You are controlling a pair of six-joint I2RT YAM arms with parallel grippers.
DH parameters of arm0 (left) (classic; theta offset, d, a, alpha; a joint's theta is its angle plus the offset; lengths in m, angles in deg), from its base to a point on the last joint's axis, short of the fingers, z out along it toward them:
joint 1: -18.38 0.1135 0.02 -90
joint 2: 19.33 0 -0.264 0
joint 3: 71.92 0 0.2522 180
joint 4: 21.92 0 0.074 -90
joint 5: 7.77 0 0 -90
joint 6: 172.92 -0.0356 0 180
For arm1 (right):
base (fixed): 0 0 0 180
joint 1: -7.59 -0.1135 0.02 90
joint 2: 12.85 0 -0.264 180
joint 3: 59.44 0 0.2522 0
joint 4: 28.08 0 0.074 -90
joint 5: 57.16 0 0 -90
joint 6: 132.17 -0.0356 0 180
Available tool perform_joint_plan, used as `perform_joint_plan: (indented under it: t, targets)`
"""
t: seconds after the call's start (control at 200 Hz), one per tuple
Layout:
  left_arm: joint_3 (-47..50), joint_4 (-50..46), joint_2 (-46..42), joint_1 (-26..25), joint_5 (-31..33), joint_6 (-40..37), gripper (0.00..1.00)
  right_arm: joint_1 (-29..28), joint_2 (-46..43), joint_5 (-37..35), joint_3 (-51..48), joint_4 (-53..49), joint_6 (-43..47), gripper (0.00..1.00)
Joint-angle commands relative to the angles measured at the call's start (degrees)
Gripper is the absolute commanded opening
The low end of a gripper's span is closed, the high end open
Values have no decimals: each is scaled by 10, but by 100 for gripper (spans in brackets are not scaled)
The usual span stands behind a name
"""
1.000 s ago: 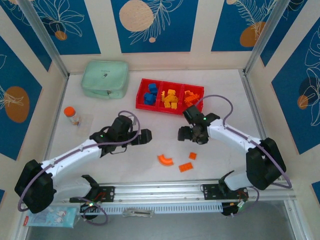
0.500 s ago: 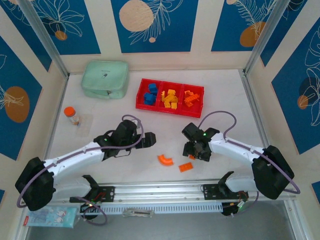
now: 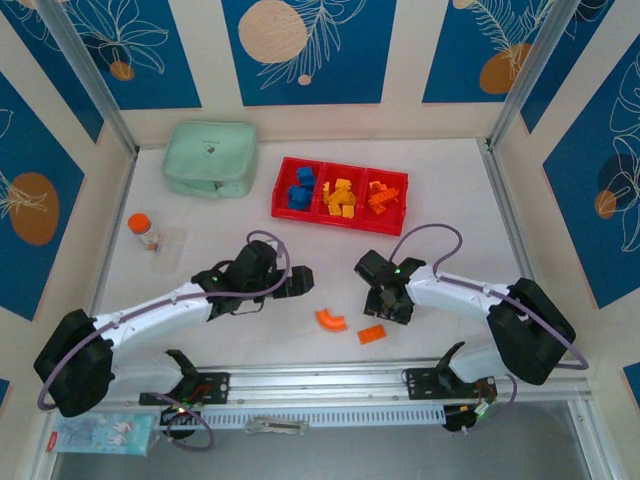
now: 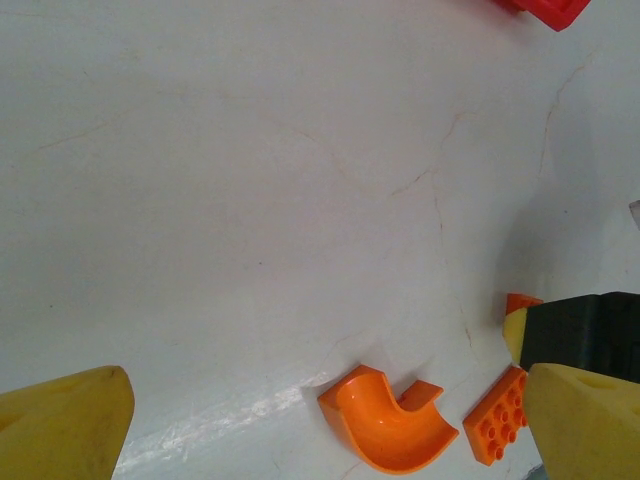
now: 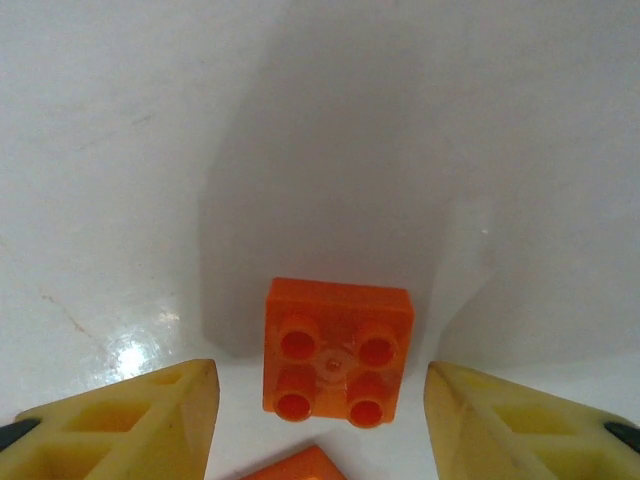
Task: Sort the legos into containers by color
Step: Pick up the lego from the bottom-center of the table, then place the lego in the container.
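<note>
The right gripper (image 5: 320, 385) straddles a square orange brick (image 5: 338, 347) on the surface (image 5: 150, 120), fingers closing. The left gripper (image 3: 303, 281), fingers spread, hangs near an orange arch (image 4: 385, 418).

The red tray (image 3: 330, 223) holds blue bricks (image 3: 300, 188) left, yellow bricks (image 3: 341, 196) centre, orange bricks (image 3: 382, 197) right. Loose on the desk (image 3: 200, 240) lie an orange arch (image 4: 385, 420), a studded orange plate (image 4: 497, 415) and a square orange brick (image 5: 338, 350), studs up.

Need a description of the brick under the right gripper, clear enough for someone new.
From the red tray, come toward the near edge of the table to three loose orange pieces. The right gripper is closing around one: a small square brick with four studs. Its neighbours are a curved arch and a longer brick with more studs.
</note>
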Motion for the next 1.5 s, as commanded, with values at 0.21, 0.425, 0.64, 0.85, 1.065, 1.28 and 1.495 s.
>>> perform_joint_plan:
  t: [0.21,0.425,0.64,0.85,1.065,1.28,1.495]
  targets:
    - [-12,-10,-2,-6,16,1,99,1,16,-4,-9,17,16,48]
    - [-12,-13,-5,-6,18,1,99,4,17,-1,-16,20,21,41]
    - [-15,-17,-10,-6,20,-2,99,8,-5,-4,-16,20,36,33]
    - [-36,-33,-9,-6,26,-22,99,28,-42,-14,13,6,75,31]
    - [-83,-56,8,-5,32,-54,99,89,-34,-25,103,6,162,32]
    - [-114,-54,22,2,35,-73,99,163,39,-35,224,35,241,32]
    - [-140,-48,49,19,28,-80,99,215,170,-41,362,51,288,32]
